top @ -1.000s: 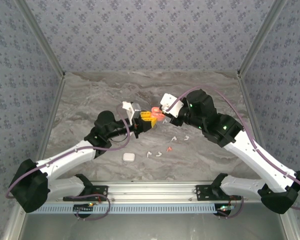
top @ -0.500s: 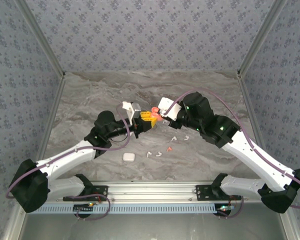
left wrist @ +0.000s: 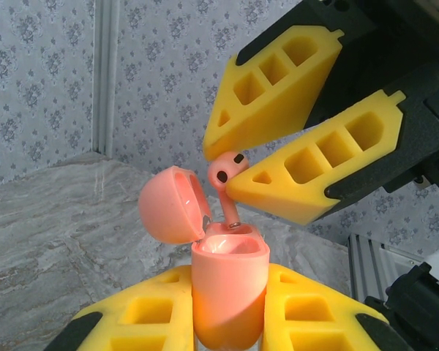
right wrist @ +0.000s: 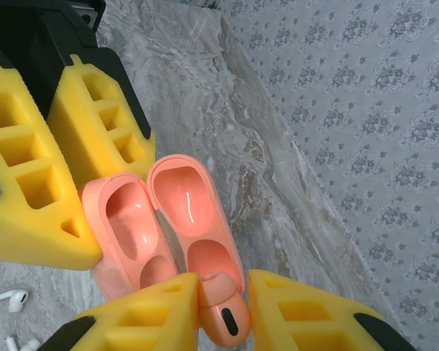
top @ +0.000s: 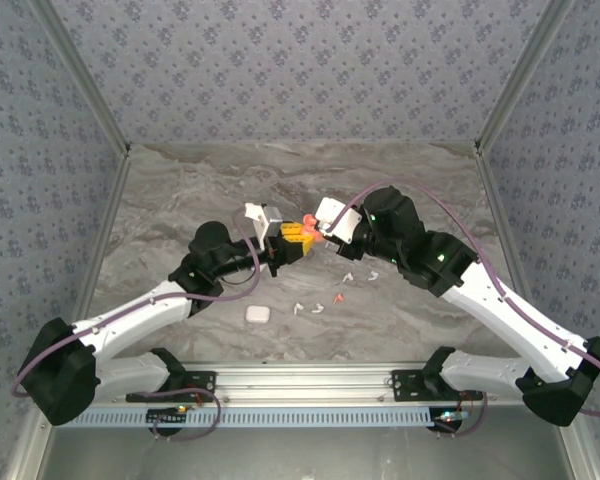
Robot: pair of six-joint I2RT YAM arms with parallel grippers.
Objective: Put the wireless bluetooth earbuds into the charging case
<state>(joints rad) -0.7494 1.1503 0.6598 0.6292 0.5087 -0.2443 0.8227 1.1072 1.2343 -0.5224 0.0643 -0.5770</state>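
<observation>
An orange bud [left wrist: 227, 175] hangs stem-down over the open orange case [left wrist: 229, 292]. Its metal tip is just above the mouth and it is not yet seated. The right gripper [left wrist: 221, 172] is clamped on the bud's head, which leaves the stem free to go in first. The left gripper [left wrist: 229, 325] is clamped on the case body from both sides. It holds the case upright, clear of the table [top: 180, 200], with the mouth up and the lid [left wrist: 172, 205] swung back out of the way, so the opening faces the incoming bud.

We judge this to be the insertion step itself. The bud needs to slide straight down along its stem, and a tilt could catch the tip on the rim.

By our count there is one bud in the grip. Loose on the table below, between the arms, lie five white buds [top: 317, 308] and a second orange bud [top: 340, 298]. We count two cases: the orange one in hand, and a closed white case [top: 257, 313] lying apart, nearer the left arm. Both grippers are occupied.
</observation>
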